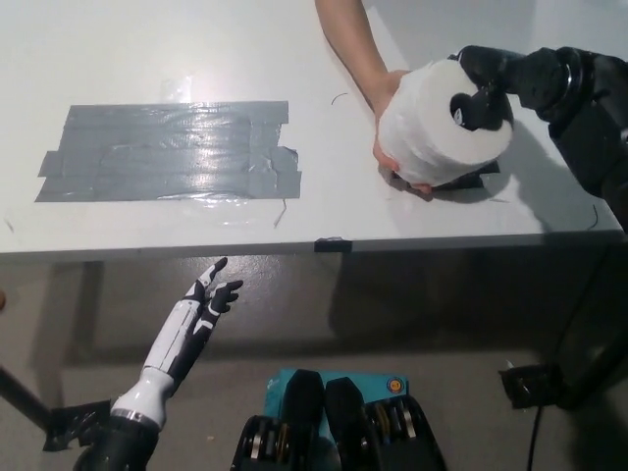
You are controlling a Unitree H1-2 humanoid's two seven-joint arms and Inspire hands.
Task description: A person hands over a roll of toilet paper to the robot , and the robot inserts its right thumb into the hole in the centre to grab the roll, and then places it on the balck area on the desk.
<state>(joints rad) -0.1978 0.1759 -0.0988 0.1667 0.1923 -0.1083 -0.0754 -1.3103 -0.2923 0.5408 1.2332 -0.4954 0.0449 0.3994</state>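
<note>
A white toilet paper roll [427, 132] is held just above the table's right side, its hole facing me. A person's hand [385, 98] cups it from the left and from below. My black right hand [488, 80] comes in from the right. Its thumb sits in the roll's hole and its fingers curl over the roll's top edge. The dark grey taped area [167, 152] lies on the table at the left, well away from the roll. Below the table's front edge, my white left hand [204, 302] rests open with its fingers spread.
A small black tape mark [469, 180] lies on the white table [324, 211] under the roll. The person's forearm [348, 34] reaches in from the top edge. A black cable [594, 218] lies near the table's right edge.
</note>
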